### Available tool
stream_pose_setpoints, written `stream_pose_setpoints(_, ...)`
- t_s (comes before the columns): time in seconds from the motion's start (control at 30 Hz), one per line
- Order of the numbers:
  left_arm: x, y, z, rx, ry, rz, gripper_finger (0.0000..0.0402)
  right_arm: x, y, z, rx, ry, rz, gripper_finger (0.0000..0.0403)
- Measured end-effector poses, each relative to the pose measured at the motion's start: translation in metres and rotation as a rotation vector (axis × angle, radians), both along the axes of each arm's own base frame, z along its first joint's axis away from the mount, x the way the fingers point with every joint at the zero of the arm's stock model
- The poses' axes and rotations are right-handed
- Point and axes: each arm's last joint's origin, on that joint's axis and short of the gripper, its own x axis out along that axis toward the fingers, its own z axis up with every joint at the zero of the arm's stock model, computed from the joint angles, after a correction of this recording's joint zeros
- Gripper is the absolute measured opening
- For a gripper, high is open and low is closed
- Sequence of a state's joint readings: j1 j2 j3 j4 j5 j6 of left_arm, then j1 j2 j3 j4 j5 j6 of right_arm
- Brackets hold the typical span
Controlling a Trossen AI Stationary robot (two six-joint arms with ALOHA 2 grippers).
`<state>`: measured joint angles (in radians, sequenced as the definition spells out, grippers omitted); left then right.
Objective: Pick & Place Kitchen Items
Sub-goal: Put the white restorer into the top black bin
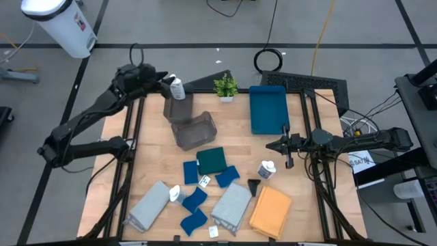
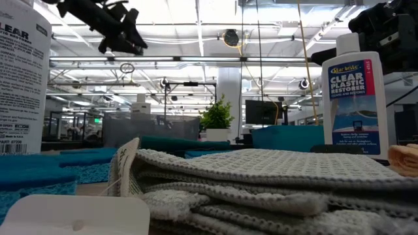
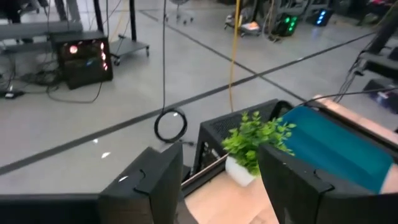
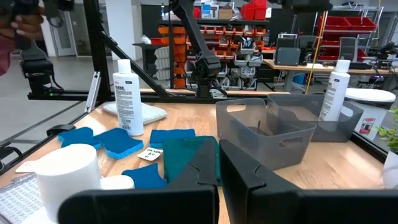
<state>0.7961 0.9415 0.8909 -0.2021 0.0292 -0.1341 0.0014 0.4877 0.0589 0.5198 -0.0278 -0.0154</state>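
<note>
My left gripper (image 1: 166, 83) hangs open above the table's far left corner, with nothing between its fingers (image 3: 217, 180). Just beside it a white bottle (image 1: 176, 87) stands upright in the farther grey bin (image 1: 179, 109), also seen in the right wrist view (image 4: 333, 90). My right gripper (image 1: 272, 145) waits shut at the table's right side (image 4: 217, 180). On the near half of the table lie more bottles (image 1: 266, 169), blue sponges (image 1: 194, 199), a dark green cloth (image 1: 212, 160), two grey cloths (image 1: 232, 203) and an orange cloth (image 1: 271, 210).
A second grey bin (image 1: 196, 130) lies nearer the middle. A small potted plant (image 1: 225, 87) and a blue tray (image 1: 268, 109) stand at the far edge. Black frame rails run along both table sides.
</note>
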Motion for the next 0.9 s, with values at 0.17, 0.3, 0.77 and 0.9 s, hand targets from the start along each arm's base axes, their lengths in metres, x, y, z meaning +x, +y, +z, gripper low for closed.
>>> stream_pose_setpoints(0.17, -0.003, -0.018, 0.01, 0.036, -0.038, -0.055, 0.0214, 0.0, 0.0, 0.0, 0.0, 0.0, 0.0, 0.0)
stream_pose_setpoints(0.3, -0.004, -0.032, 0.016, 0.054, -0.074, -0.114, 0.0214, 0.0, 0.0, 0.0, 0.0, 0.0, 0.0, 0.0)
stream_pose_setpoints(0.77, 0.017, -0.09, 0.021, -0.116, -0.184, -0.926, 0.0214, 0.0, 0.0, 0.0, 0.0, 0.0, 0.0, 0.0)
stream_pose_setpoints(0.9, 0.022, -0.108, 0.021, -0.145, -0.186, -1.04, 0.0214, 0.0, 0.0, 0.0, 0.0, 0.0, 0.0, 0.0)
